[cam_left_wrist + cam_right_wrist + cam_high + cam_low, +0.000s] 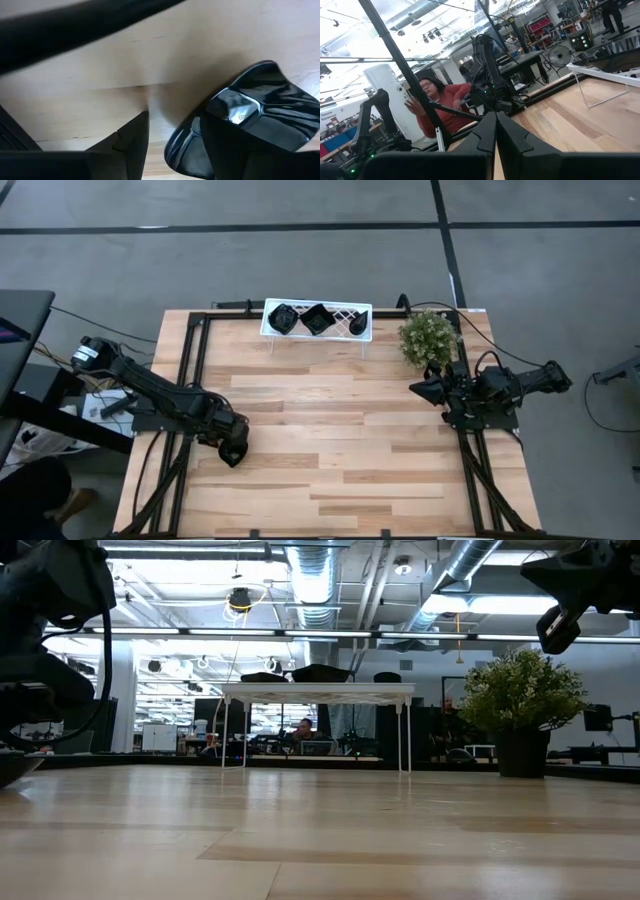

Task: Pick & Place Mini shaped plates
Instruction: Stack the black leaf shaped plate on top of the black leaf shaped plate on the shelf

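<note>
My left gripper, low over the wooden table's left side, straddles a glossy black mini plate's rim with fingers spread, far nearer than my shut right gripper.
</note>
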Available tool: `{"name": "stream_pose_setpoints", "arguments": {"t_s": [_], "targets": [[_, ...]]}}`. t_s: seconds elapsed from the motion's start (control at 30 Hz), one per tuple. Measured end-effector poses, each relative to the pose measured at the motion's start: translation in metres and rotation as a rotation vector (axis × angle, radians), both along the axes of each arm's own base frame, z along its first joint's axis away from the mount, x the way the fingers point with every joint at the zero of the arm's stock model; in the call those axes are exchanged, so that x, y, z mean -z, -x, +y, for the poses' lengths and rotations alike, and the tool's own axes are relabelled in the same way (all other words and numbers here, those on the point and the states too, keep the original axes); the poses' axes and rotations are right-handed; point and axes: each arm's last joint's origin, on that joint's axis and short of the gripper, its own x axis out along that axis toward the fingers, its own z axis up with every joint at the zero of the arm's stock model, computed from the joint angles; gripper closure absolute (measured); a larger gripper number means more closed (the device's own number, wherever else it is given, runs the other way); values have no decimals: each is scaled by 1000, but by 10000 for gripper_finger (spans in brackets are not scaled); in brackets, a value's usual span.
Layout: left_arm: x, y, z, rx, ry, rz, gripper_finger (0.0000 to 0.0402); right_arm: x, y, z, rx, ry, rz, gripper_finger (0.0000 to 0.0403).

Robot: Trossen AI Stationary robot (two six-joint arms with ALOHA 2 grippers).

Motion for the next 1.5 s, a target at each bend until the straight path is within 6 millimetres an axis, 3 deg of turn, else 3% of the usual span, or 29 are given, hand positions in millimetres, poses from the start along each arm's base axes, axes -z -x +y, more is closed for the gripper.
{"name": "stream_pose_setpoints", "arguments": {"t_s": [0.33,0.7,1.0,1.5], "targets": [[0,-2,-1,0,7,-19,235,0,0,0,0,-1,-3,396],[0,-3,-1,7,-1,-34,339,0,0,0,0,-1,-3,396],[-8,-3,2,-3,-51,-111,389,0,0,0,0,-1,-3,396],[-43,0,17,-126,-256,-471,395,0,0,0,0,-1,-3,396]]}}
